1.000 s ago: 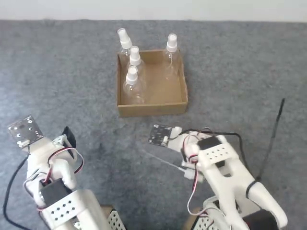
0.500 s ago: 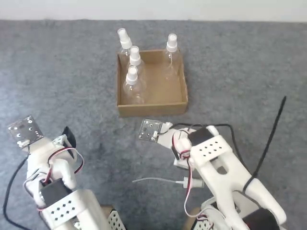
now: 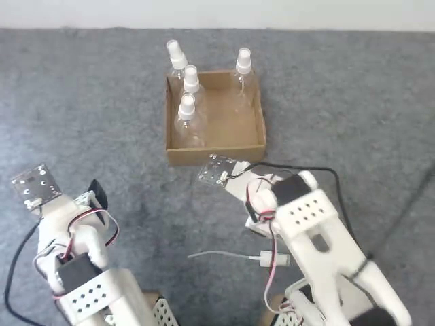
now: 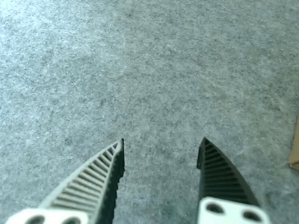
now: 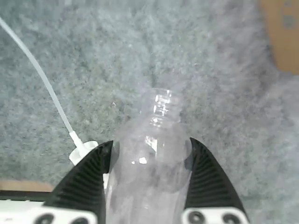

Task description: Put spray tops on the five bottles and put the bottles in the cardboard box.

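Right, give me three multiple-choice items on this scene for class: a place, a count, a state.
1. The left gripper is: A) open and empty B) shut on a bottle C) shut on a spray top
2. Where does the loose spray top lie? A) on a bottle's neck B) in the left gripper C) on the carpet by the right arm
3. How many bottles wear white spray tops? A) two B) four C) five
Answers: 1 A, its fingers stand apart over carpet; 2 C, it lies there with its tube; 3 B, four capped bottles show; the bottle in the right gripper is bare-necked.
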Robot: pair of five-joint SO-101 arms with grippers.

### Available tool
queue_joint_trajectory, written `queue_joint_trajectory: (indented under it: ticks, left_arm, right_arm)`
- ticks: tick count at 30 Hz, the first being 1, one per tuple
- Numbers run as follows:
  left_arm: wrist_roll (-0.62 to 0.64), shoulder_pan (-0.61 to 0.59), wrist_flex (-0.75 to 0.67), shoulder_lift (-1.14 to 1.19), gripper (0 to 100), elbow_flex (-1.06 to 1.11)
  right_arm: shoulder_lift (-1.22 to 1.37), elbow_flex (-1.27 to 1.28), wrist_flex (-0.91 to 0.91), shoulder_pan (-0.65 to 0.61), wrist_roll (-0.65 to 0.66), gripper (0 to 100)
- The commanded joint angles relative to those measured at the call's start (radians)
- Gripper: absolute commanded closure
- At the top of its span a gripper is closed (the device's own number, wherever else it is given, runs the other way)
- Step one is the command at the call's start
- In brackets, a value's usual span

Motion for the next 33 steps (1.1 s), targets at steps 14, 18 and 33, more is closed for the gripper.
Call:
queue_joint_trajectory:
  ticks: [14, 18, 33]
  left_arm:
    - [-0.003, -0.005, -0.032, -0.012, 76, -0.012]
    - [-0.003, -0.005, -0.032, -0.012, 76, -0.01]
    - [-0.157, 0.143, -0.025, -0.012, 76, -0.056]
  right_arm:
    - [-0.343, -0.055, -0.002, 0.363, -0.118, 96.8]
    - [-0.343, -0.055, -0.045, 0.43, -0.253, 96.8]
    - [-0.344, 0.129, -0.294, 0.745, -0.534, 97.0]
